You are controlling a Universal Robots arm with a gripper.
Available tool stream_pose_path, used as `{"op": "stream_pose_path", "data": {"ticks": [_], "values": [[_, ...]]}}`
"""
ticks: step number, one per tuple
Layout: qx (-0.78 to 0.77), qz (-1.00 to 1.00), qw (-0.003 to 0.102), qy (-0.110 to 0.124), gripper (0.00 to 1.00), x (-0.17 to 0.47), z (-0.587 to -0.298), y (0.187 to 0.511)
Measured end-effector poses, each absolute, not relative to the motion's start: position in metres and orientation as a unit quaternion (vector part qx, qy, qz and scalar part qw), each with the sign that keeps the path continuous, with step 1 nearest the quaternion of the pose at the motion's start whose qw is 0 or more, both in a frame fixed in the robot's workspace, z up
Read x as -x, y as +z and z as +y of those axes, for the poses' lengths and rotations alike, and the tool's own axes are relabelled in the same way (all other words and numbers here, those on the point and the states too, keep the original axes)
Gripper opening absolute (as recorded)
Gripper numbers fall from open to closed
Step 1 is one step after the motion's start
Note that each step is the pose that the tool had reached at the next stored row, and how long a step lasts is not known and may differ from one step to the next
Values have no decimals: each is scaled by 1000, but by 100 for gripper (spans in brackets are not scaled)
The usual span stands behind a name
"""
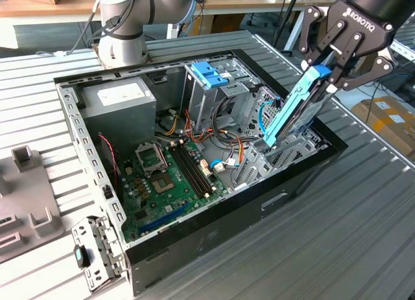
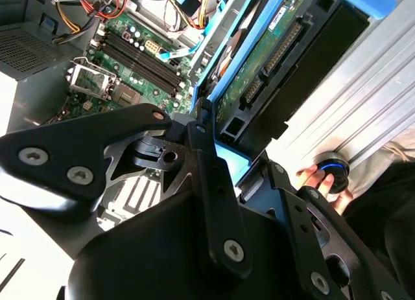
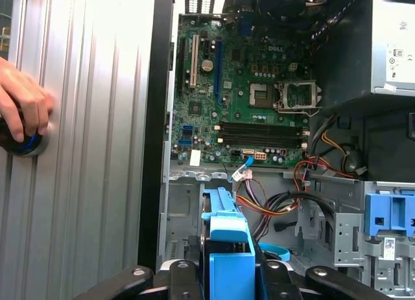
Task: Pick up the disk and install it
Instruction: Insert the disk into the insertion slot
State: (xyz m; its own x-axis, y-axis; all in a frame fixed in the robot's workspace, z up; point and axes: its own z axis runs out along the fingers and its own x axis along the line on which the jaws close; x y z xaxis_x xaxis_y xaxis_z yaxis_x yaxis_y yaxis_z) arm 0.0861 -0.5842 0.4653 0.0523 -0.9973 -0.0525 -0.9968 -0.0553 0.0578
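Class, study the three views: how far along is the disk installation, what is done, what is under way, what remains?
Done: the disk is picked up, clamped in the gripper. Under way: it stands tilted, its lower end at the drive bay of the open computer case. Left: seating it fully; it is not yet released.

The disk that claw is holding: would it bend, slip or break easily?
Probably stiff: the disk looks straight though the gripper clamps only its upper end. Likely fragile: the second wrist view shows a bare circuit board on one face. Its smooth blue plastic rails might slip.
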Motion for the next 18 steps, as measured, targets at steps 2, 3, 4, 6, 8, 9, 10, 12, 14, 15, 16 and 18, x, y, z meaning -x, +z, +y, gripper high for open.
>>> {"op": "stream_pose_path", "data": {"ticks": [2,3,4,6,8,9,10,12,14,15,16,18], "values": [[-725,-687,3,-39,37,-85,-584,465],[-725,-687,3,-39,37,-84,-584,465],[-725,-687,3,-39,37,-84,-584,464],[-725,-688,3,-39,37,-82,-584,464],[-722,-691,3,-39,37,-81,-584,463],[-719,-693,3,-39,37,-81,-584,463],[-717,-696,3,-39,37,-81,-584,463],[-711,-702,2,-39,37,-81,-584,462],[-702,-712,2,-39,37,-81,-584,461],[-697,-716,1,-39,37,-81,-584,461],[-697,-716,1,-39,37,-81,-584,461],[-696,-717,1,-39,37,-81,-584,461]]}}
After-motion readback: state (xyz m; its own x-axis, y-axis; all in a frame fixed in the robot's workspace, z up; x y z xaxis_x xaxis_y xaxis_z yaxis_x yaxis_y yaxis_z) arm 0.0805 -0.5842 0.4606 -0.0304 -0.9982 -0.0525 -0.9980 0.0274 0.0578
